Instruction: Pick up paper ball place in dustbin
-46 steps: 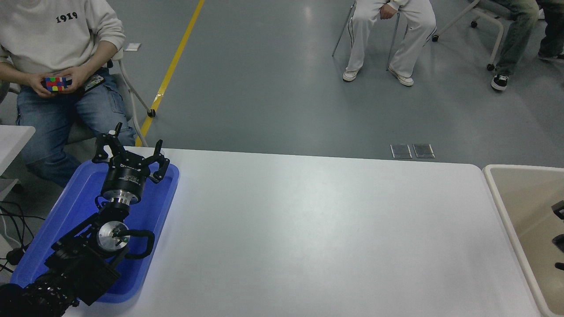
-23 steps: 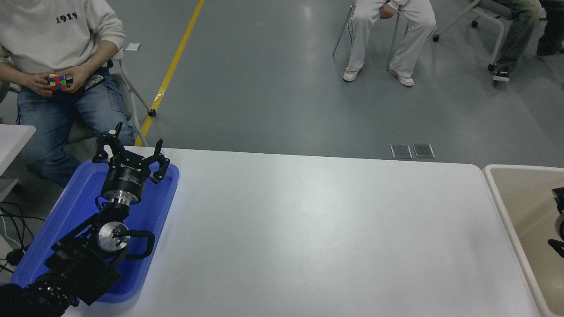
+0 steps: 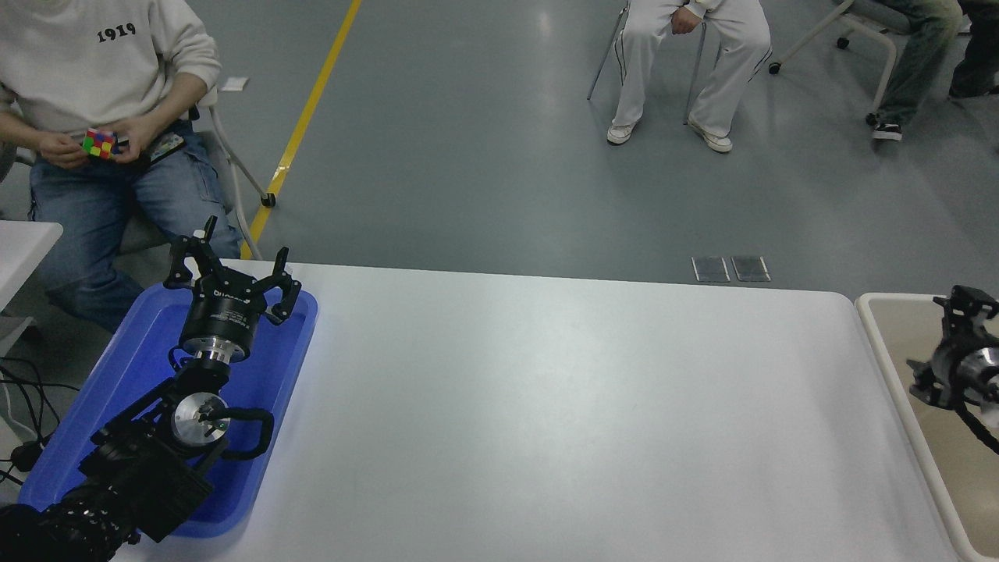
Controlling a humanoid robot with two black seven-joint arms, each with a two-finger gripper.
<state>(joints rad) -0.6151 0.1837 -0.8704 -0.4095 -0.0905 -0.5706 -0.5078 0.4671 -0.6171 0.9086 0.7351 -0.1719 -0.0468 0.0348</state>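
The paper ball does not show anywhere in view. The beige dustbin [image 3: 882,343] stands at the table's right end, cut off by the picture's right edge, and the part of its inside that shows holds nothing. My right gripper [image 3: 942,343] hangs over the bin's far-left part, just inside the rim, with its fingers spread and nothing between them. My left gripper [image 3: 231,269] is parked open and empty over the far end of the blue tray [image 3: 140,367].
The white table [image 3: 562,414] lies between the tray and the bin. A person [image 3: 94,78] sits at the far left turning a coloured cube. Two more people sit on chairs across the grey floor. Another table's corner [image 3: 23,242] shows at the left edge.
My right gripper has come up and to the left out of the bin, from mostly outside the picture's right edge into view above the bin's rim. The left arm has not moved.
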